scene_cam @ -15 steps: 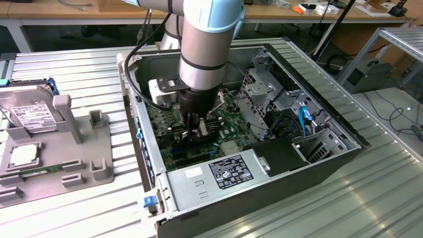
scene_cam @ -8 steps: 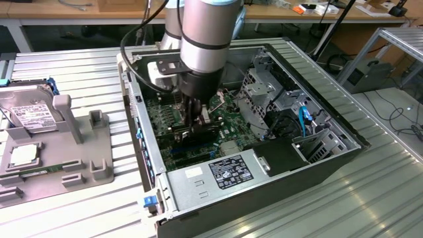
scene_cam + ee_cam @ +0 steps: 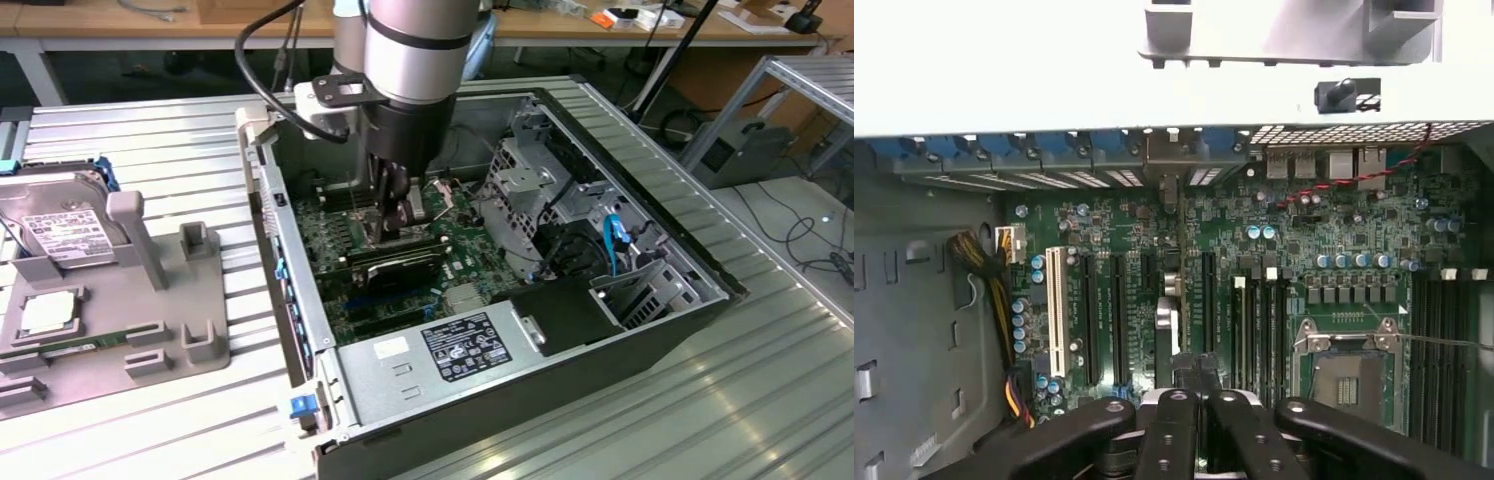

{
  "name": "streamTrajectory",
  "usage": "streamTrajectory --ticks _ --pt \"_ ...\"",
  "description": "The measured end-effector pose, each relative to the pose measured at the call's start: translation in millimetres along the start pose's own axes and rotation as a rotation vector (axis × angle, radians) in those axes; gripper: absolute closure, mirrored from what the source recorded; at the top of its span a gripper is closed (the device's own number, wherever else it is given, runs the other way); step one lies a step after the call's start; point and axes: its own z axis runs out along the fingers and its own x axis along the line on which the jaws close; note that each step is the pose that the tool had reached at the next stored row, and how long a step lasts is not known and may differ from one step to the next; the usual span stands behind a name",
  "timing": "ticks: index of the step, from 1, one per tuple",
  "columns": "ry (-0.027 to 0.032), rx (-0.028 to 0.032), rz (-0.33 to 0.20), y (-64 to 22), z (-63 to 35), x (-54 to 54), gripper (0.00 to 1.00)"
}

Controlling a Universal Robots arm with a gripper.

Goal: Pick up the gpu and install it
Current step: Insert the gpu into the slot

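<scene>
**Exterior view: end effector down inside the case, clenched at the gpu**

The arm reaches straight down into the open case [image 3: 641, 215], which lies on its side on the table [image 3: 747, 400] so the board [image 3: 461, 255] faces up and can be reached from above. The end effector [image 3: 400, 232] sits at the middle of the case, clenched. Its tips meet by the top edge of the gpu [image 3: 394, 270]. I can't tell whether they pinch the card, only bear on it, or don't touch it at all.

In the wrist view the end effector [image 3: 1199, 385] looks along the gpu [image 3: 1167, 320], which stands on edge among the long slots. Its bracket [image 3: 1169, 165] is up against the case's rear wall, and to my eye the card is in or at its slot.

The case also holds a power supply [image 3: 454, 345] at its near end, a drive cage [image 3: 534, 185] on its far side, and blue cables [image 3: 614, 240]. Outside the case, on the exterior view's left, a grey tray [image 3: 200, 345] holds a hard drive [image 3: 60, 230] and a small chip [image 3: 47, 315], both untouched.
</scene>
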Motion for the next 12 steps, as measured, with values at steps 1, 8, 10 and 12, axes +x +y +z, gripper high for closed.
streamTrajectory --ticks 1,8,10,12 --pt "-0.0002 0.0001 0.000 0.0 -0.7 0.0 0.89" --pt "-0.0008 0.0000 0.000 -3.5 -0.8 0.2 0.89" --pt "-0.0009 0.0000 0.000 -3.6 -0.8 0.2 0.89" --pt "-0.0009 0.0000 0.000 -3.6 -0.8 0.2 0.89"
